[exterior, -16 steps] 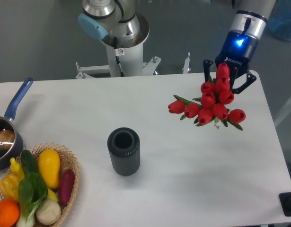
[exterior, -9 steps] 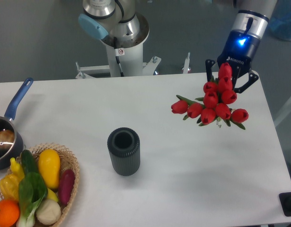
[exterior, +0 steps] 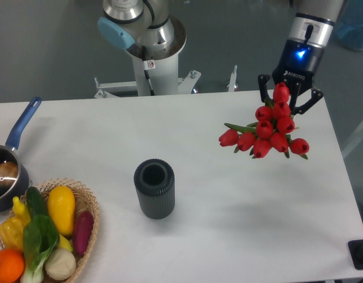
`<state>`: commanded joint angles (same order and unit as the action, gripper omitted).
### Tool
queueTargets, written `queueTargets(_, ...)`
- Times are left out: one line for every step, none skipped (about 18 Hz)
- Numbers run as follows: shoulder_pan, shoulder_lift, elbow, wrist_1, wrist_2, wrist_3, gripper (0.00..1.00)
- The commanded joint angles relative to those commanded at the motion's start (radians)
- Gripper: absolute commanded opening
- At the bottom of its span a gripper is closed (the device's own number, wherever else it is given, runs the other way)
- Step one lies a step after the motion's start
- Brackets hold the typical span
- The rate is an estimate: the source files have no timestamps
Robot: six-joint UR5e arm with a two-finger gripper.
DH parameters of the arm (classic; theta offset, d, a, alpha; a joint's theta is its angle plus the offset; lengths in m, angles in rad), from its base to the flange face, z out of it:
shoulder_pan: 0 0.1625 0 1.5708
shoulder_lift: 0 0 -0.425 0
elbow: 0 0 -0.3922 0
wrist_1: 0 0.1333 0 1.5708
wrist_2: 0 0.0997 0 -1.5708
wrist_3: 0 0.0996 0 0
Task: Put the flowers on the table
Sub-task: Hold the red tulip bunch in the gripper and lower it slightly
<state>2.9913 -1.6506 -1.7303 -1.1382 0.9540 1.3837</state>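
Change: the flowers [exterior: 268, 131] and the gripper [exterior: 289, 94] now sit almost where they were a moment ago.
Table [exterior: 228, 200]: white, wide, rounded corners.
Arm base [exterior: 151, 44]: behind the far edge, left of centre.
Basket [exterior: 85, 201]: wicker, front left corner, filled with vegetables.
Vase [exterior: 154, 188]: dark, ribbed, upright, left of centre, well apart from the bouquet.
Pan [exterior: 7, 165]: blue handle, left edge.
Flowers: red tulips held above the table's right side, buds toward the camera.
Gripper: fingers clamped on the stems, blue light glowing above.
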Motion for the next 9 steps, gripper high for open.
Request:
queueTargets(-0.003,0.005,0.0,0.0,0.018,0.0,0.35)
queueTargets(-0.006,0.008,-0.002,0.0,0.035,0.0,0.35)
queueTargets(-0.009,0.008,-0.002,0.0,0.049,0.0,0.35)
queueTargets(-0.009,0.008,-0.002,0.0,0.061,0.0,0.35)
queueTargets(-0.009,0.006,-0.002,0.0,0.075,0.0,0.35)
queueTargets(-0.009,0.005,-0.002,0.0,0.098,0.001,0.35)
queueTargets(-0.009,0.003,-0.003,0.0,0.133,0.011,0.35)
queueTargets(-0.014,0.003,-0.006,0.0,0.175,0.012,0.35)
queueTargets(-0.024,0.002,-0.008,0.0,0.211,0.014,0.35)
